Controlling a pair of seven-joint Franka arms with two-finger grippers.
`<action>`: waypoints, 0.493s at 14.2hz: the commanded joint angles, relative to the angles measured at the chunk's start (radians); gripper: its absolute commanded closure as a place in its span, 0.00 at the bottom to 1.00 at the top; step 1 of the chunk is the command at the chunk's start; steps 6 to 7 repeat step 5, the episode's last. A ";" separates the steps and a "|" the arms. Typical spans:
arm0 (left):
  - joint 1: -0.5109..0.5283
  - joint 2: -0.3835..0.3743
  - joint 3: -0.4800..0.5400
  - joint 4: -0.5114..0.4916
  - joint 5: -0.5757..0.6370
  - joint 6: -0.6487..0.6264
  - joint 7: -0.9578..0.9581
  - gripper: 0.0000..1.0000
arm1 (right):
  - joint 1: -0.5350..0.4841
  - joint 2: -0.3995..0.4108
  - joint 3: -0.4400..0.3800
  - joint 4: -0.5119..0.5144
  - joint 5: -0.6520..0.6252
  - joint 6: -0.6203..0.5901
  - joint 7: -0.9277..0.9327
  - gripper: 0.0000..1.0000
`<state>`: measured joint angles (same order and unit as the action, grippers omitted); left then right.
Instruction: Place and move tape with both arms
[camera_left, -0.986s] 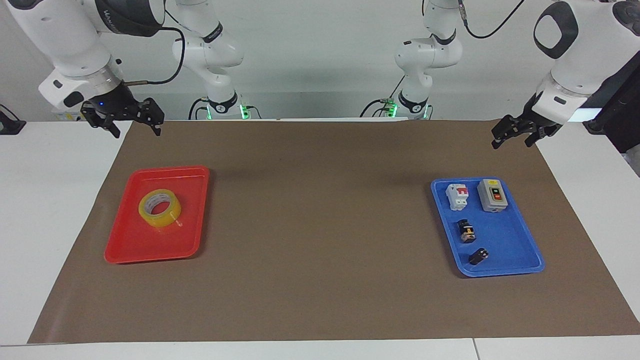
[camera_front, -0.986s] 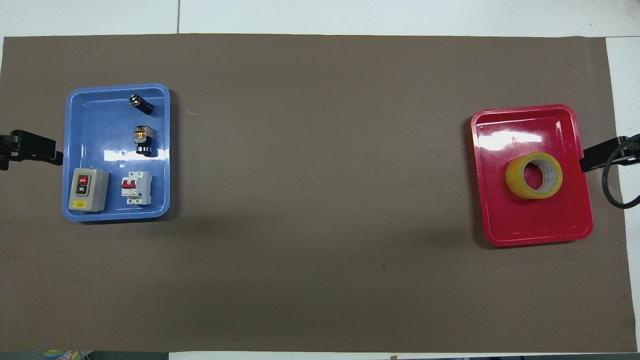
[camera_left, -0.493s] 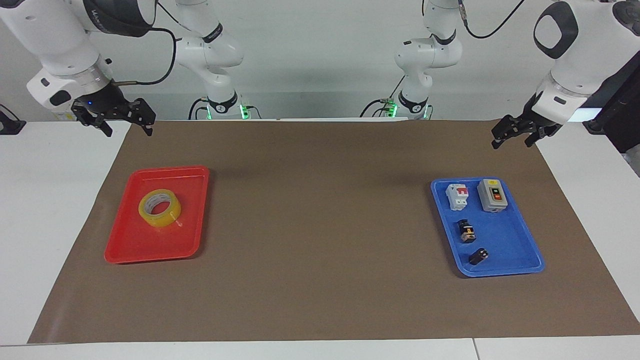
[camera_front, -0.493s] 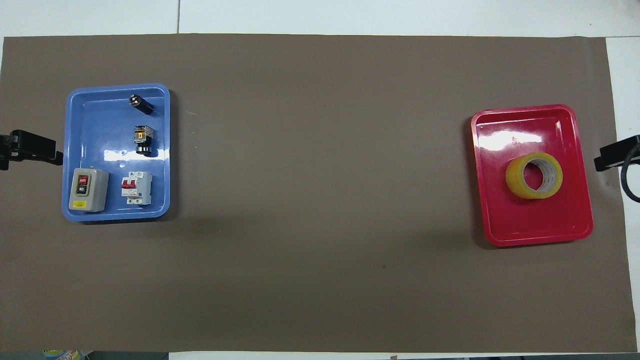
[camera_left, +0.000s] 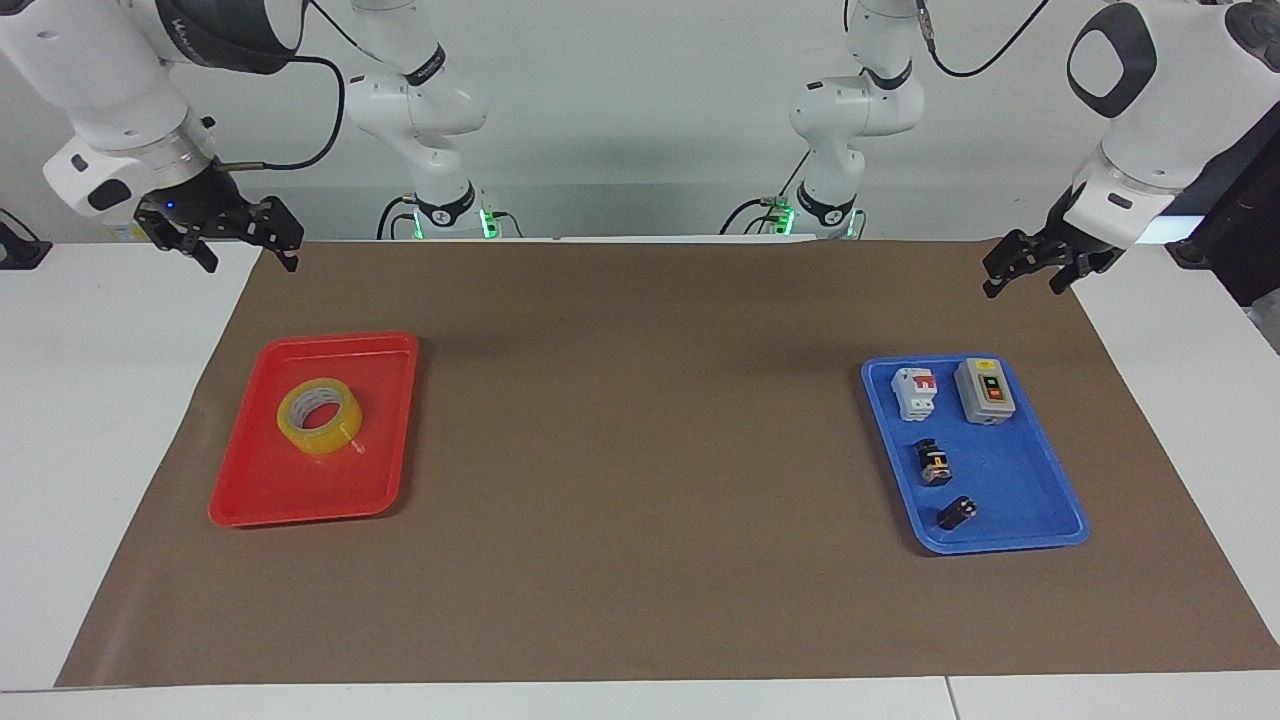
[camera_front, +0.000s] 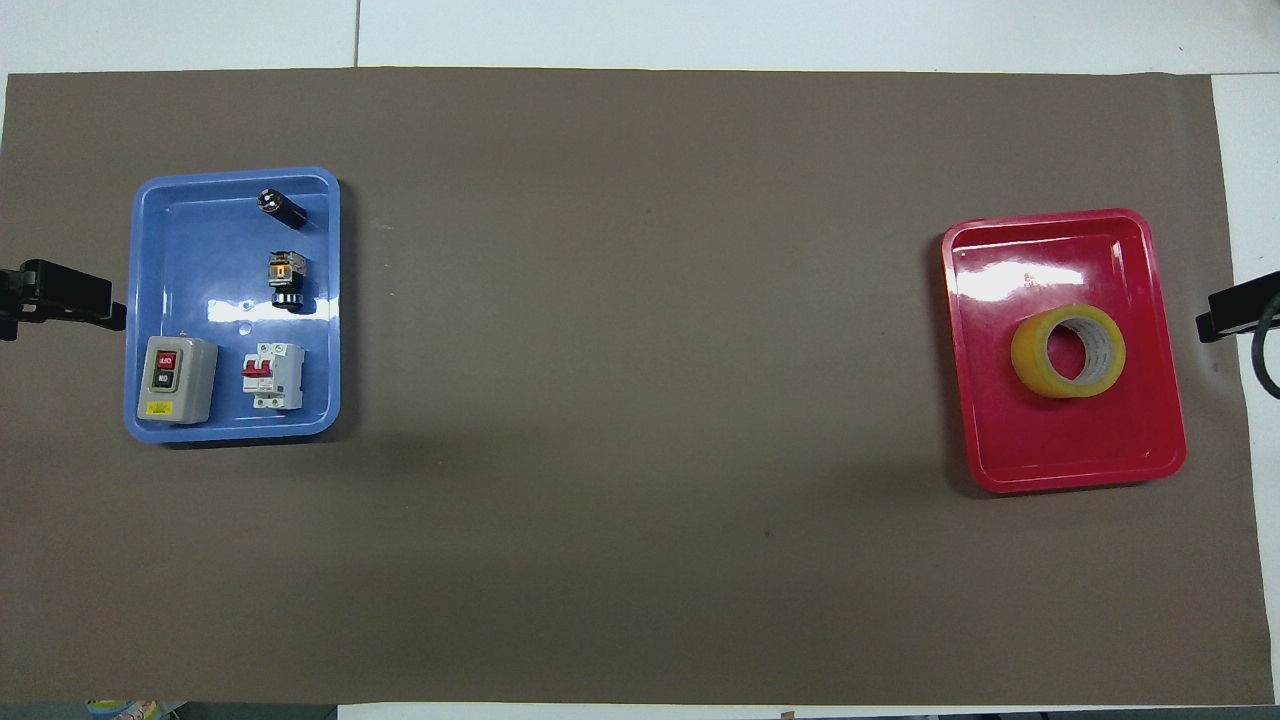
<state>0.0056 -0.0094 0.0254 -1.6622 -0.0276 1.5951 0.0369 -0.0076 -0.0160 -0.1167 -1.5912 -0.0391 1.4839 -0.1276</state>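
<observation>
Tape (camera_left: 320, 415) lies flat in red tray (camera_left: 262, 500), right arm's end of the counter (camera_left: 640, 600). Light, stiff roll, slick film: pinch across wall, one finger in core. Right gripper (camera_left: 232, 240) raised over mat corner, fingers spread, empty. Blue tray (camera_left: 1040, 480) holds switches. Left gripper (camera_left: 1030, 265) waits over mat's edge, fingers spread, empty.

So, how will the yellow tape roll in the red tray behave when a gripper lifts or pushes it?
The tape roll lies flat in the red tray, so it probably slides when pushed instead of rolling. Set on edge, it would likely roll. Its hollow core suggests it is fairly light, and the wound ring is probably stiff enough to grip.
</observation>
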 joint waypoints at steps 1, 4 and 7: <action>0.004 -0.009 0.002 -0.007 -0.023 -0.007 0.014 0.00 | -0.006 0.008 0.002 0.016 0.008 0.001 0.011 0.00; 0.004 -0.009 0.002 -0.007 -0.023 -0.007 0.014 0.00 | -0.005 0.008 0.003 0.016 0.005 0.001 0.011 0.00; 0.004 -0.009 0.001 -0.007 -0.023 -0.007 0.014 0.00 | -0.003 0.008 0.003 0.016 0.005 0.001 0.011 0.00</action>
